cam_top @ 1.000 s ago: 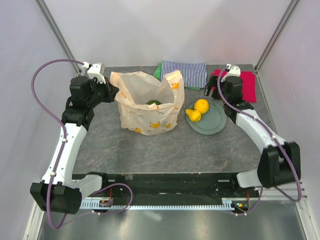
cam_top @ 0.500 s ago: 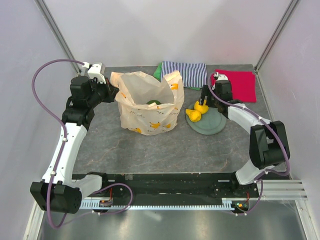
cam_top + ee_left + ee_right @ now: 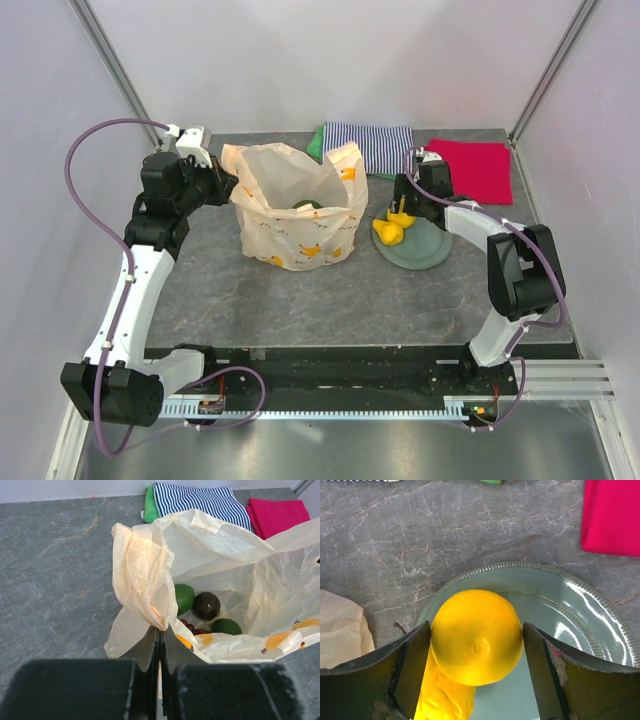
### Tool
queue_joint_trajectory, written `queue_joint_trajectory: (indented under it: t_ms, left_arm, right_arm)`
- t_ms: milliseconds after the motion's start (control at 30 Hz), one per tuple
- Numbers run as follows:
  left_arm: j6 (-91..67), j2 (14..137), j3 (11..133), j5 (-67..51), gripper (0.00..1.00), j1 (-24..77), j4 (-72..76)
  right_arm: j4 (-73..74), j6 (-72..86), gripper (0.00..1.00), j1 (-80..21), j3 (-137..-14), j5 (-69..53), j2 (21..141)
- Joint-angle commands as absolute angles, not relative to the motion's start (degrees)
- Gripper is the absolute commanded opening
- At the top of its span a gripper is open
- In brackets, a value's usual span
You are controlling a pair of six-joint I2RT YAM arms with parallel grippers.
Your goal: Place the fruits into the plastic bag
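The plastic bag [image 3: 295, 215] stands open at mid-table, and my left gripper [image 3: 160, 630] is shut on its bunched left rim. Inside it lie a green lime [image 3: 184, 597], a dark avocado [image 3: 206, 605], another green fruit [image 3: 226, 626] and purple grapes [image 3: 192, 628]. A round yellow lemon [image 3: 476, 636] rests on the grey-green plate [image 3: 570, 615], partly over a yellow pear-shaped fruit [image 3: 445, 700]. My right gripper [image 3: 476, 630] is open and straddles the lemon; the left finger is against it, while the right one shows a small gap.
A striped folded cloth [image 3: 372, 145] with a green piece [image 3: 316, 145] beside it lies behind the bag. A red folded cloth [image 3: 475, 168] sits at the back right. The plate [image 3: 425, 250] is just right of the bag.
My right arm has swung left from the red cloth and come down over the plate, so its jaws now straddle the lemon. The left gripper and bag have not moved.
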State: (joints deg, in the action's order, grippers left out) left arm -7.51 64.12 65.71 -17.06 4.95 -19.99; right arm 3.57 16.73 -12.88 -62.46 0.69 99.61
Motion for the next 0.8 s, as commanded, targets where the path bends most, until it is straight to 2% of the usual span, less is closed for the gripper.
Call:
queue_joint_trajectory:
  t_ms: [0, 233, 367, 433, 667, 767]
  left_arm:
    - [-5.5, 64.0, 65.7, -17.6, 0.01, 4.7, -18.5]
    - [-5.5, 64.0, 65.8, -17.5, 0.02, 4.7, -18.6]
    - [-5.6, 64.0, 65.7, -17.4, 0.02, 4.7, -18.5]
    - [-5.6, 63.9, 65.7, -17.3, 0.02, 4.7, -18.6]
    - [-5.4, 63.7, 65.7, -17.3, 0.02, 4.7, -18.6]
    - [-5.5, 63.8, 65.8, -17.5, 0.01, 4.7, -18.6]
  right_arm:
    - [3.3, 16.5, 0.81, -13.4, -65.5, 0.1, 101.4]
    - [5.4, 16.3, 0.76, -13.7, -66.0, 1.6, 103.4]
    - [5.4, 16.3, 0.51, -13.7, -65.6, 2.4, 102.0]
    - [5.4, 16.2, 0.43, -13.7, -65.4, 2.7, 100.1]
    - [4.8, 15.4, 0.33, -13.2, -63.7, 7.4, 89.1]
    - [-3.6, 18.5, 0.29, -13.1, -58.6, 3.4, 79.3]
